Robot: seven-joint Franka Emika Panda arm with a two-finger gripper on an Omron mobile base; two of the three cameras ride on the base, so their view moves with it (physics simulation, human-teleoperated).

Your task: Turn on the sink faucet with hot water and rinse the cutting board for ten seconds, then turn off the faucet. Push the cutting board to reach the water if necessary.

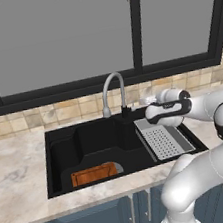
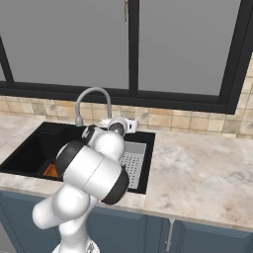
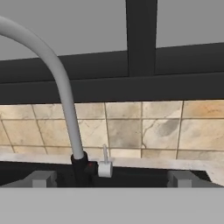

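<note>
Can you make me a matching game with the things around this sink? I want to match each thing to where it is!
Things:
1. small orange-brown wooden cutting board
2. grey perforated drainer tray
3. tall grey metal gooseneck faucet
4. robot's gripper

Places:
A. behind the black basin, by the tiled wall
B. on the basin floor, near the front
C. close beside the faucet base, open
D. at the basin's right end

Pairs: 1-B, 2-D, 3-A, 4-C
</note>
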